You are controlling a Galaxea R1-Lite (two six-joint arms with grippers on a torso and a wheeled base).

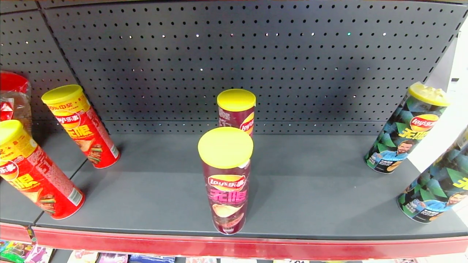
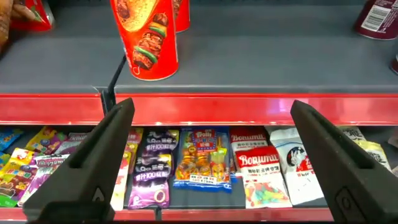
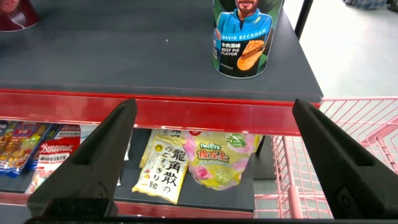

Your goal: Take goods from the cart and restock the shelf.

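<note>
On the grey shelf (image 1: 310,190) stand chip cans with yellow lids. Two maroon cans are in the middle, one at the front (image 1: 226,182) and one behind it (image 1: 237,110). Two red cans (image 1: 82,126) (image 1: 31,175) stand at the left and two dark green cans (image 1: 406,129) (image 1: 437,186) at the right. My left gripper (image 2: 212,106) hangs open and empty in front of the shelf's red edge, below a red can (image 2: 146,37). My right gripper (image 3: 214,104) is likewise open and empty, just before the red edge below a dark green can (image 3: 245,37).
A lower shelf holds snack packets (image 2: 202,158) and yellow-green bags (image 3: 221,158). A pink wire cart (image 3: 348,149) stands beside the shelf's right end. A red bagged item (image 1: 12,95) sits at the far left. The perforated back panel (image 1: 234,62) closes the shelf behind.
</note>
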